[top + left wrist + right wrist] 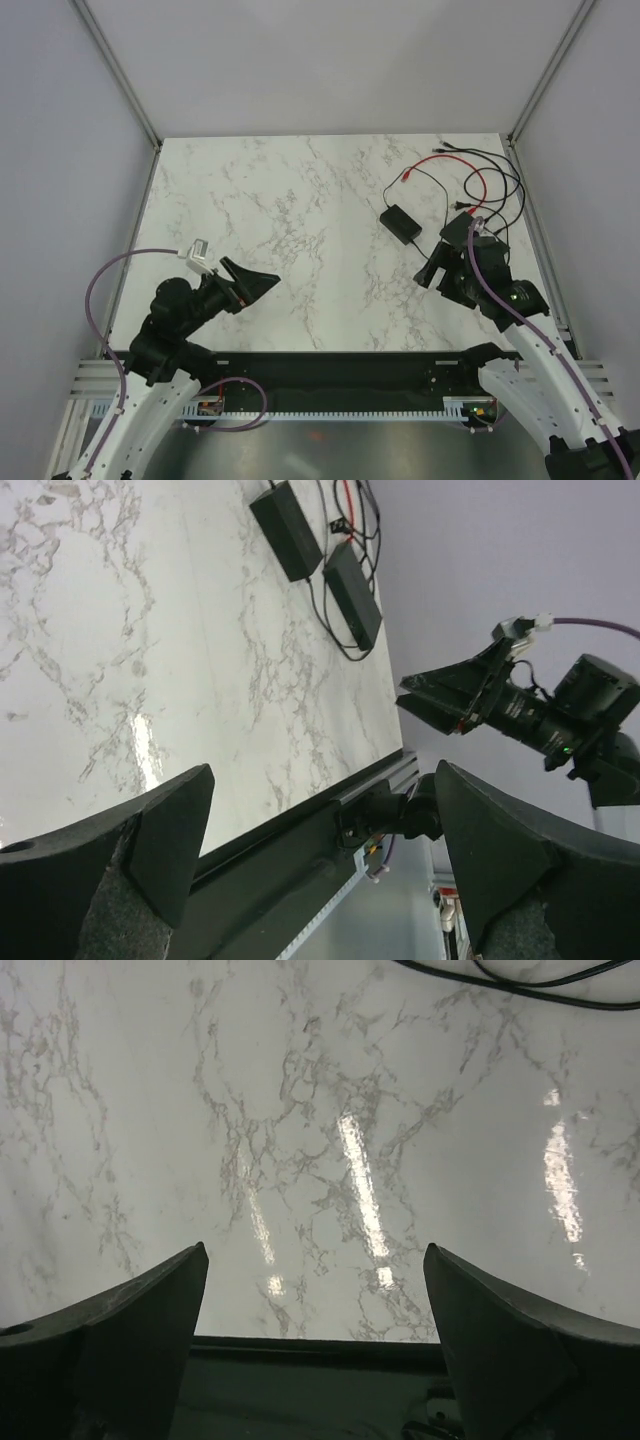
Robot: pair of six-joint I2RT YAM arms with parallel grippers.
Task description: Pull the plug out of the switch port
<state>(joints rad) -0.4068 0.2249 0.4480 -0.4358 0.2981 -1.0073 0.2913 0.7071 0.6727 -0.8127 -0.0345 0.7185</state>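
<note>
The small flat black box with the switch port (pixel 401 222) lies on the marble table at the right rear, with red and black cables at its far end; the plug itself is too small to make out. It also shows in the left wrist view (pixel 285 530), next to a second black box (pixel 352 595). My right gripper (pixel 440 256) is open and empty, just left of and nearer than the box, apart from it. Its wrist view (pixel 315 1255) shows only bare marble between the jaws. My left gripper (pixel 258 278) is open and empty at the near left (pixel 320 780).
Loose red cables (pixel 470 178) and black cables (pixel 500 190) lie tangled at the right rear corner. A black cable (pixel 520 988) crosses the top of the right wrist view. Grey walls enclose the table (pixel 300 230). A dark rail (pixel 340 365) runs along the near edge.
</note>
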